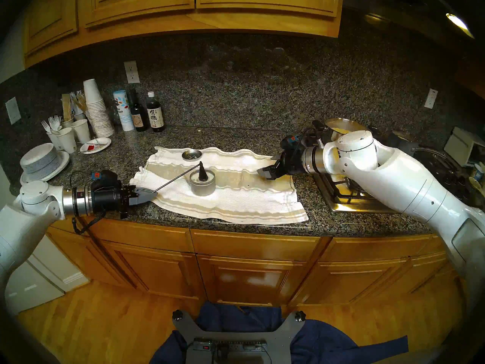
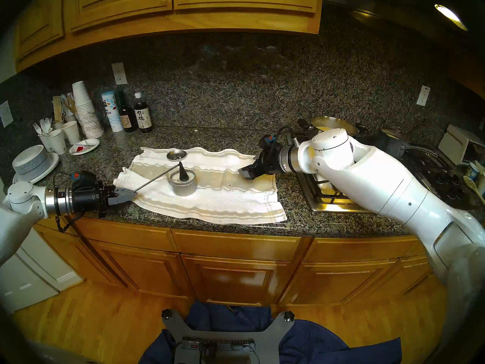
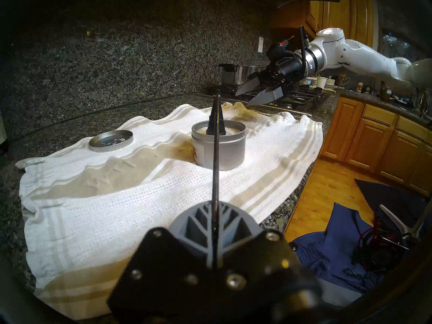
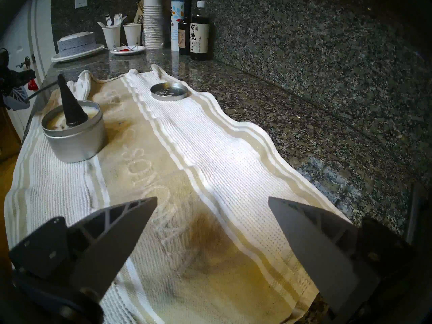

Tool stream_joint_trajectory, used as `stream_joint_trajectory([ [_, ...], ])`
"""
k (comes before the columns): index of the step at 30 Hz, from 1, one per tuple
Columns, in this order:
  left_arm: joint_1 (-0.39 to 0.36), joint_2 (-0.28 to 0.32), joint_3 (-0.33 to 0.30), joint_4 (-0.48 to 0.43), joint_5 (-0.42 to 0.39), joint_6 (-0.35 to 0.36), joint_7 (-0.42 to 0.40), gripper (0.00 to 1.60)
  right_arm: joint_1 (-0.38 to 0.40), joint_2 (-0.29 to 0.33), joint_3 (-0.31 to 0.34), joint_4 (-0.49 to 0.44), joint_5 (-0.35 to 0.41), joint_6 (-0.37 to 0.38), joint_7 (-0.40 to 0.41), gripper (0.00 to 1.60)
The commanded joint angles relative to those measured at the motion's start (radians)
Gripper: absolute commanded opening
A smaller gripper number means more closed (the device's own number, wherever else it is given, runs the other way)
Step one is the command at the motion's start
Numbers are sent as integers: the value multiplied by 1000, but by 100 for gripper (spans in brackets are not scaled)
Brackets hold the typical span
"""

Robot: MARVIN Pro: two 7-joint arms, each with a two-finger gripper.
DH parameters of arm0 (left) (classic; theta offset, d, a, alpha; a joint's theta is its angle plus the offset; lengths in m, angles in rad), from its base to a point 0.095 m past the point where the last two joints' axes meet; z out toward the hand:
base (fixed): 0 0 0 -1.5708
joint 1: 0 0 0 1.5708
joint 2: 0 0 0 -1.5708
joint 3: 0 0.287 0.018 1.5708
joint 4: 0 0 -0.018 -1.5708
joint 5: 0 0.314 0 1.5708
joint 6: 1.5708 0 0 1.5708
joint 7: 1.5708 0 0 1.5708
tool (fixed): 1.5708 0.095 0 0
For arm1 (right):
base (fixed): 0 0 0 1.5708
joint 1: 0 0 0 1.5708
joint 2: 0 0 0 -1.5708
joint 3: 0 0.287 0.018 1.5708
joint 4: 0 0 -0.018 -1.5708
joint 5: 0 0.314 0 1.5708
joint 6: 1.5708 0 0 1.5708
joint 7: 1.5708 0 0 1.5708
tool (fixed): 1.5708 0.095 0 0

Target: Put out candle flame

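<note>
The candle (image 1: 202, 185), a silver tin with white wax, stands on a white and beige towel (image 1: 236, 203). It also shows in the left wrist view (image 3: 228, 150) and the right wrist view (image 4: 74, 141). A black cone snuffer (image 1: 202, 172) sits point-up on the wax in the tin's middle and hides the wick and any flame. My left gripper (image 1: 153, 193) is shut on the end of the snuffer's long thin rod (image 1: 174, 179), to the left of the tin. My right gripper (image 1: 267, 173) is open and empty above the towel's right end.
The flat silver dish (image 1: 191, 154) lies on the towel behind the candle. Bottles (image 1: 155, 114), stacked paper cups (image 1: 95, 108), plates and bowls (image 1: 42, 161) crowd the back left. A gas stove with a pot (image 1: 343, 125) stands to the right. The counter's front edge (image 1: 236, 228) is near.
</note>
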Motion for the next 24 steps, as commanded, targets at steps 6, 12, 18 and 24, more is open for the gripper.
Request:
stream_joint_trajectory([
  [6, -18, 4, -85, -27, -34, -9, 21, 0, 37, -2, 28, -7, -1, -11, 1, 160],
  [12, -32, -16, -90, -13, -55, 6, 52, 0, 37, -2, 28, -7, -2, -11, 1, 160],
  [18, -76, -32, -68, -6, -56, 14, 106, 0, 37, -2, 28, -7, -1, -11, 1, 160],
  [24, -132, -62, -25, -7, -47, 19, 170, 0, 37, -2, 28, -7, -1, -11, 1, 160],
])
